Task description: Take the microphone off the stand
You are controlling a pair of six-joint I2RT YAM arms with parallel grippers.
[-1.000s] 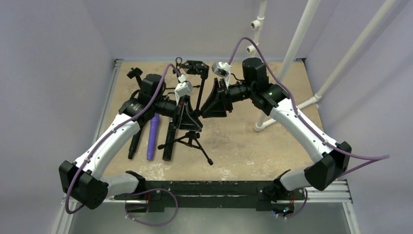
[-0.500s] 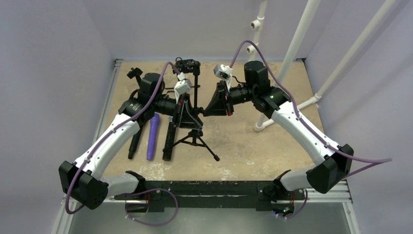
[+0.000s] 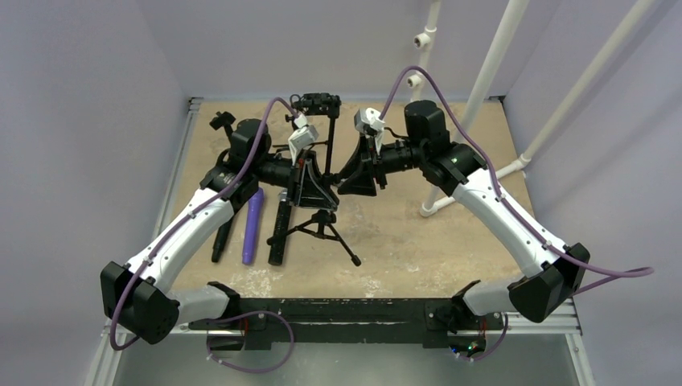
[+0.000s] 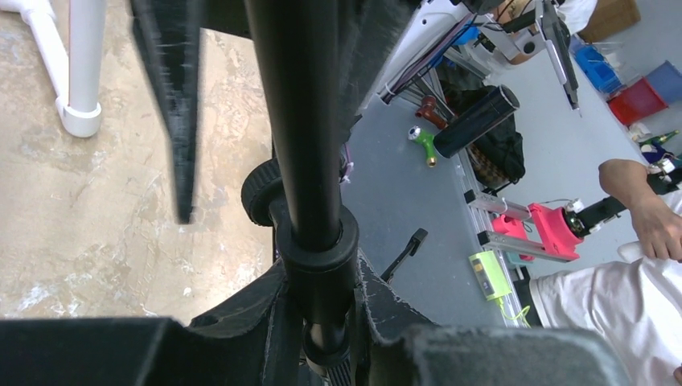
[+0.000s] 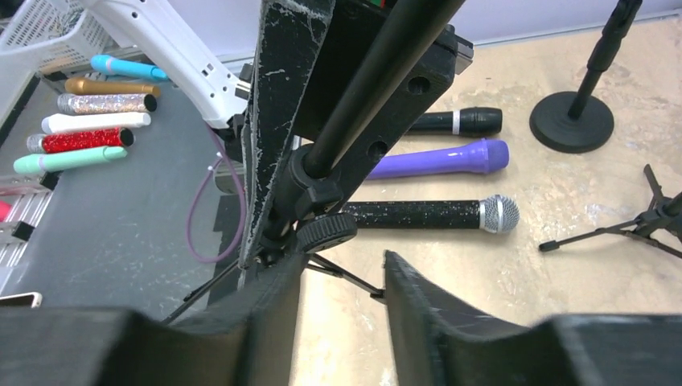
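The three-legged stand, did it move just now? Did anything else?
The stand twisted a little: its front leg slid toward the right. The right arm swung its elbow outward; the right fingers are open by the pole. The left fingers kept gripping the pole. The purple microphone stayed put.

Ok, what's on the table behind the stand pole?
Three lie side by side: silver-grille mic, purple mic, banded mic. Their tail ends are hidden behind the pole and the left hand gripping it.
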